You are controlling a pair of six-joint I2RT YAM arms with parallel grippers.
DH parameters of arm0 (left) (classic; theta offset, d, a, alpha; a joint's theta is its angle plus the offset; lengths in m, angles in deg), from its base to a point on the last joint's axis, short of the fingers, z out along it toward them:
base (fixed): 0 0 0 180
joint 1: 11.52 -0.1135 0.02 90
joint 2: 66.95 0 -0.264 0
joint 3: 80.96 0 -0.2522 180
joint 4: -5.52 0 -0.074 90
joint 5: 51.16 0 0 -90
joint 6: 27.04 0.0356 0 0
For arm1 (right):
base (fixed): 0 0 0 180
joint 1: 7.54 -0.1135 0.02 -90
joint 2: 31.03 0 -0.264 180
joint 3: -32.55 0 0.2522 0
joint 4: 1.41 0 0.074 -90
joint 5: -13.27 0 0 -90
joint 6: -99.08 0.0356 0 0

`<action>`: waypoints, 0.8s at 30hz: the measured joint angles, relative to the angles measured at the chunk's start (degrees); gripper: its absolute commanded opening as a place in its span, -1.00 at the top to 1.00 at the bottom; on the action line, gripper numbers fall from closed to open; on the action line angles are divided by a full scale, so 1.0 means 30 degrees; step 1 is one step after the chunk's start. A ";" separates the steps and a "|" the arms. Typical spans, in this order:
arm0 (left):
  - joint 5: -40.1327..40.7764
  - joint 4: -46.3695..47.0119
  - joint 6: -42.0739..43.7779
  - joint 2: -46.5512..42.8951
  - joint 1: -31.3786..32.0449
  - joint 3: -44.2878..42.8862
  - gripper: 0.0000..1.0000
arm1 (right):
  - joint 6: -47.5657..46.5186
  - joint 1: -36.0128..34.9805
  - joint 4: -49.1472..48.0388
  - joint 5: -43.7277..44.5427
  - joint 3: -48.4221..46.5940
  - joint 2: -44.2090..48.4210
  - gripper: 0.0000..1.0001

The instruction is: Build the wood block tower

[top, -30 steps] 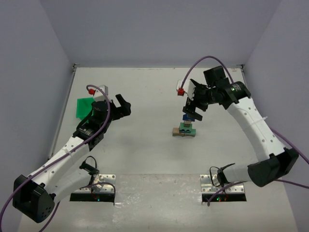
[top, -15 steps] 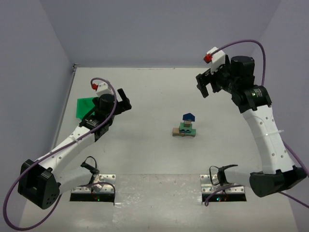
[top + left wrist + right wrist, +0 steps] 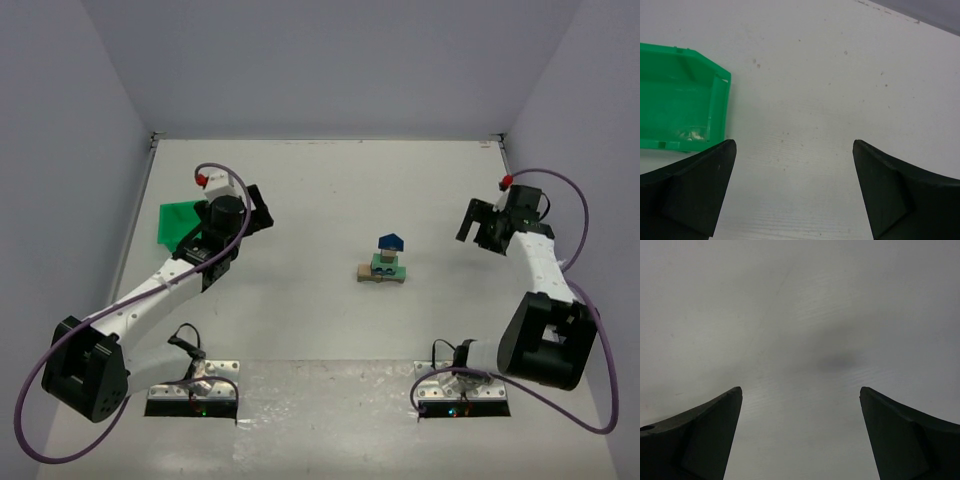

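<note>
Wide open & empty: right gripper (image 3: pixel 478 222) well right of the wood block tower (image 3: pixel 383 260), left gripper (image 3: pixel 255 205) well left of it, by the green bin (image 3: pixel 176 221). Prob parked clear to avoid bumping the stack, looks finished tbh.

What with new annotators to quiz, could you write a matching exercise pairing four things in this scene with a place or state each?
Column one:
1 wood block tower
2 green bin
3 left end effector
4 right end effector

Column two:
A open, over the right of the table
B central, nothing touching it
C at the left edge
D open, next to the bin

Pairs: 1-B, 2-C, 3-D, 4-A
</note>
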 measured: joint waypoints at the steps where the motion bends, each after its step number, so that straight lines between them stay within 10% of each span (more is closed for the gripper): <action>1: 0.0030 0.0198 0.0031 -0.0029 0.0000 0.0184 -1.00 | 0.0403 0.0015 -0.0427 0.0135 0.0972 0.0214 -0.97; 24: 0.0797 0.1562 0.0094 -0.2844 0.0000 0.2337 -1.00 | 0.3961 0.0007 -0.6083 0.2617 0.6526 0.6253 -0.97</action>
